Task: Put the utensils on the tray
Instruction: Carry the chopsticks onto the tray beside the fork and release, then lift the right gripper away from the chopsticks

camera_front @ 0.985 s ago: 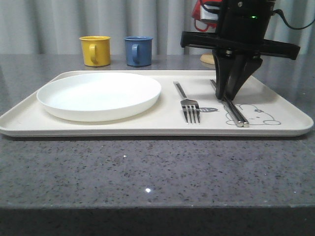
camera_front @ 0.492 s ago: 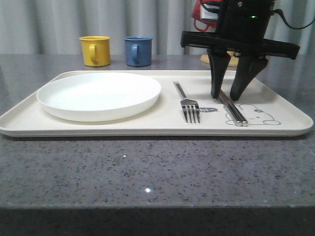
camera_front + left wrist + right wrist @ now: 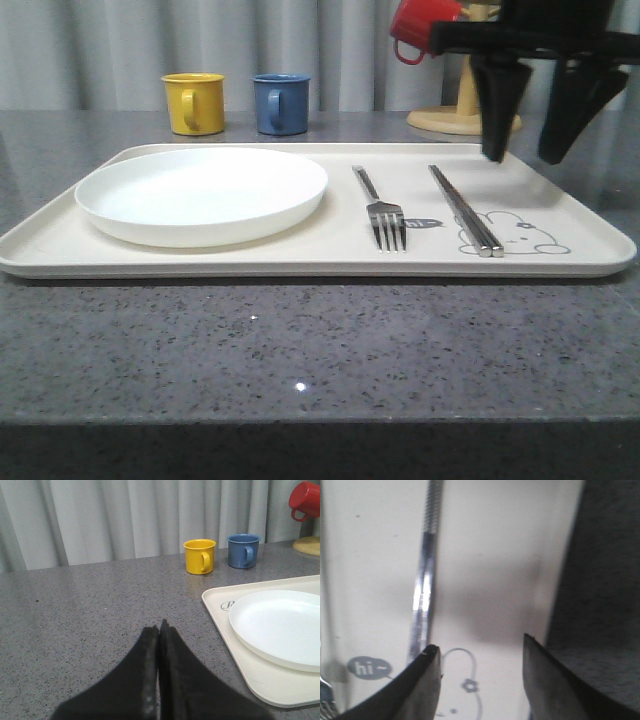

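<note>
The cream tray lies across the grey table. On it rest a round white plate at the left, a silver fork in the middle, and a pair of metal chopsticks to the right, beside the bunny drawing. My right gripper hangs open above the tray's right rear part, apart from the chopsticks, with nothing between its fingers. My left gripper is shut and empty over bare table, left of the tray and plate.
A yellow mug and a blue mug stand behind the tray. A red mug hangs on a wooden stand at the back right. The table's front edge runs well below the tray.
My right gripper opened, let go of the chopsticks, and rose up and to the right. The chopsticks now lie flat on the tray. The left arm's earlier state is not shown.
</note>
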{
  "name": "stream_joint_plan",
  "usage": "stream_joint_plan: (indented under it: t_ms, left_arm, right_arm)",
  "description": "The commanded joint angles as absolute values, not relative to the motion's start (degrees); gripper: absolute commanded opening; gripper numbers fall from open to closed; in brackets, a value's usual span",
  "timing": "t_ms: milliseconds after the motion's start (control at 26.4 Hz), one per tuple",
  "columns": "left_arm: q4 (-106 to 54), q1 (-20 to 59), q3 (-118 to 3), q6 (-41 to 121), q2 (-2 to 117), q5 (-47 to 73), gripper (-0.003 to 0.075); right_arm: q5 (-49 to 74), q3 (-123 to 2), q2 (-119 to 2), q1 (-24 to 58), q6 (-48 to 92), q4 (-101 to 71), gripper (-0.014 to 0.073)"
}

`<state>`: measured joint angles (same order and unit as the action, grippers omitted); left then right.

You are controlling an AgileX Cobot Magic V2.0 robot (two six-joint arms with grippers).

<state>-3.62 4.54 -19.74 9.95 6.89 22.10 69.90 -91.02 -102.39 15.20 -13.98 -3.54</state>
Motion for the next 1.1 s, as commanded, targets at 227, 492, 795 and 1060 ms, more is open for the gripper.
stream_joint_plan:
  t_ms: [227,492,795,1060]
  left_arm:
    - [-4.2,4.4,-21.3,9.4,7.5,17.2,-0.0019]
    - [-4.2,4.4,-21.3,9.4,7.5,17.2,-0.0019]
    - [-4.2,4.4,-21.3,9.4,7.5,17.2,-0.0019]
    - [-4.2,4.4,-21.3,9.4,7.5,17.2,-0.0019]
  right_arm:
    - [76.0,-92.9,-98.2,2.9,-3.3,-0.8,0.0406]
    - [74.7,-92.9,-98.4,-3.5,0.0,0.8,0.0406]
    - [73.5,-92.9,-99.4,-8.6,2.7,1.2,0.0406]
    - [71.9,-92.9,-100.8,-11.0,2.8,1.2,0.0406]
